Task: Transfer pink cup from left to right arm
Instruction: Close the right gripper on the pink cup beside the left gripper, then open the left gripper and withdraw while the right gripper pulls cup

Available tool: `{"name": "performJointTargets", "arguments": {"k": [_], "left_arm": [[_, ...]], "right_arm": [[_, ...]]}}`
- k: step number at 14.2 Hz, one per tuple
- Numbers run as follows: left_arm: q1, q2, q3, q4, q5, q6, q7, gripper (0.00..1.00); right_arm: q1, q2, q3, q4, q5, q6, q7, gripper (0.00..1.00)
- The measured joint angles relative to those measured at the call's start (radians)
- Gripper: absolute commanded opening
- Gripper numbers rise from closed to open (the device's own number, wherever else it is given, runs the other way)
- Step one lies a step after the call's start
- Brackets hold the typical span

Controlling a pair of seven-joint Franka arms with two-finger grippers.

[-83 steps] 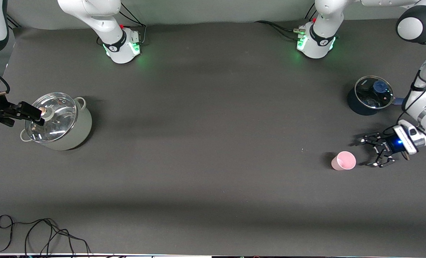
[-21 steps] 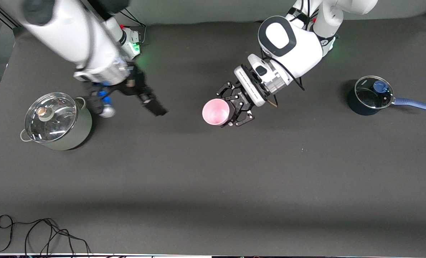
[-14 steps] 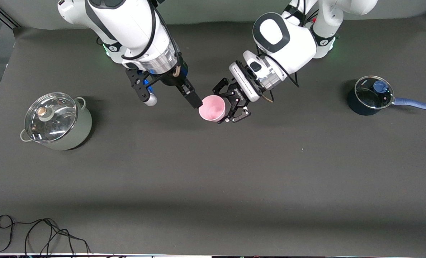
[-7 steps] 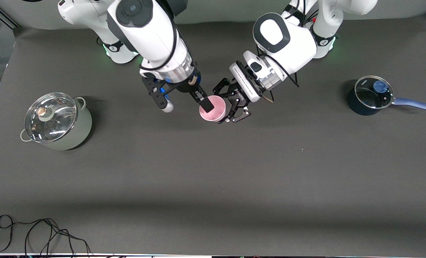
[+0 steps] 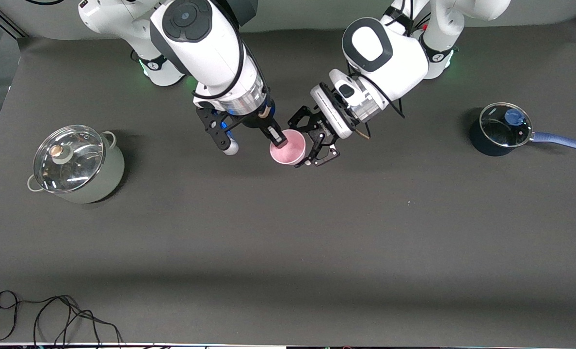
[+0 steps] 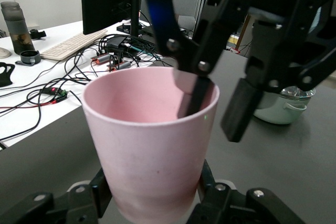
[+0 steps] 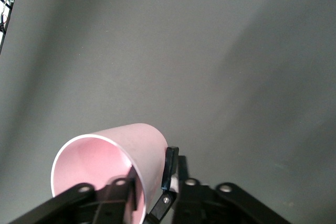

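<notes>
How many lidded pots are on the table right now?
2: a pale green stockpot toward the right arm's end, and a dark blue saucepan toward the left arm's end. Arms may hide others.

No text or label can be read.

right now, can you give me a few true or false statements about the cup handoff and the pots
1. The left pincer holds the pink cup above the table. True.
2. One right pincer finger is inside the cup, one outside. True.
3. The cup lies on its side on the table. False: it is held upright in the air.
4. The blue pan has no lid. False: a glass lid covers it.
5. The big pot is at the right arm's end. True.
</notes>
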Motion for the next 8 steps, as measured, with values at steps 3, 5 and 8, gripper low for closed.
{"name": "performJointTargets", "arguments": {"k": [3, 5, 8], "left_arm": [[-0.004, 0.000, -0.001, -0.001, 0.001, 0.002, 0.012, 0.55], [-0.004, 0.000, -0.001, -0.001, 0.001, 0.002, 0.013, 0.76], [-0.003, 0.000, 0.006, -0.001, -0.010, 0.005, -0.004, 0.99]], "right_arm": [[0.000, 0.001, 0.000, 0.000, 0.000, -0.003, -0.009, 0.00], [0.000, 0.001, 0.000, 0.000, 0.000, -0.003, -0.018, 0.00], [-0.001, 0.000, -0.007, 0.003, 0.000, -0.003, -0.019, 0.00]]}}
